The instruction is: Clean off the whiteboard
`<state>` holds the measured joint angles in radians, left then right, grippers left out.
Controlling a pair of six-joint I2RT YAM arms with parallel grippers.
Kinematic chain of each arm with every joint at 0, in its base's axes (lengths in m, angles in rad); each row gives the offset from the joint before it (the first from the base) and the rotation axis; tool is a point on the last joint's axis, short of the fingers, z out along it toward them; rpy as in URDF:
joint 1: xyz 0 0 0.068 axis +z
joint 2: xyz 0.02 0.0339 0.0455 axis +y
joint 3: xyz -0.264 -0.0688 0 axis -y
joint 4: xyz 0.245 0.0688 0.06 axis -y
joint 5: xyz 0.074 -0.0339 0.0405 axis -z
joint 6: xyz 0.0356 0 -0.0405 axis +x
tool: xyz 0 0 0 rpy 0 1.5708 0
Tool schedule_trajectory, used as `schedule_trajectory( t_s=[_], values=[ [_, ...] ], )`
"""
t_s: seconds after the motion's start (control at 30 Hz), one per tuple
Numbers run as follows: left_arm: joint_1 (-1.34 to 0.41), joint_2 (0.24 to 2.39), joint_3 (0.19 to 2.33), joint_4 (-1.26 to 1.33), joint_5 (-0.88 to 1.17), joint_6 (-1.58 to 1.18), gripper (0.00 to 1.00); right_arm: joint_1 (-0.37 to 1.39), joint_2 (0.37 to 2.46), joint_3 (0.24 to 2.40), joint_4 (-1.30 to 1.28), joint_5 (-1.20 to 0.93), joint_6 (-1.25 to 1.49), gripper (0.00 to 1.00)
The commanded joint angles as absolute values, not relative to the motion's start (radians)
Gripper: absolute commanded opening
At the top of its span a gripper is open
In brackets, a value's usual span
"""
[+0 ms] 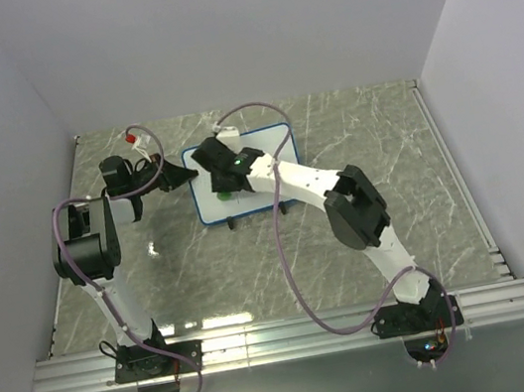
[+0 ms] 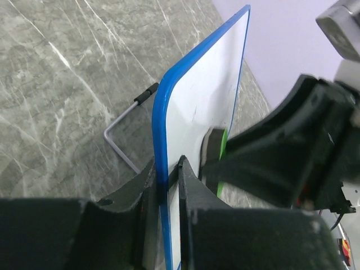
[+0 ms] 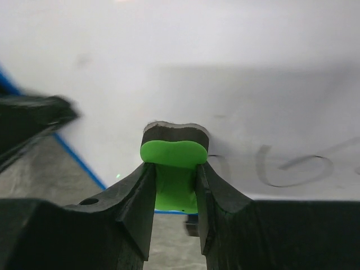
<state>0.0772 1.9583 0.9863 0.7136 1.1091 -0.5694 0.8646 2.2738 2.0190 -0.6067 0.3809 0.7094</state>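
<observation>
- Grey marble-look worktop (image 1: 363, 139) boxed in by plain pale walls, nothing fancy.
- The whiteboard (image 1: 278, 143) sits toward the back middle of it, propped on its wire stand (image 2: 121, 140), blue frame all round.
- There are dark scribbles (image 3: 292, 169) on the white face, just right of where the eraser is, so the job isn't done imo.
- Right hand (image 3: 175, 169) is closed snug on the little green eraser (image 3: 174, 152), felt side facing the board. Can't tell if it's actually touching.
- Left hand (image 2: 167, 174) is pinched shut on the board's left frame edge, bracing it.
- What worries me: that's a skinny pinch on a thin rim. Push too hard while wiping and the board could slip out or tip back.
- The eraser could also twist in the grip on a sideways drag.
- Both hands are right beside each other, so a wide stroke leftward could bump them.
</observation>
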Motion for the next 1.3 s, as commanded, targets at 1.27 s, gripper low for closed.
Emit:
schedule_trajectory(
  t_s=[1.27],
  values=[
    [0.046, 1.907, 0.907, 0.64, 1.075, -0.479, 0.0, 0.884, 2.149, 1.72, -0.531, 0.54, 0.98, 0.0]
  ],
)
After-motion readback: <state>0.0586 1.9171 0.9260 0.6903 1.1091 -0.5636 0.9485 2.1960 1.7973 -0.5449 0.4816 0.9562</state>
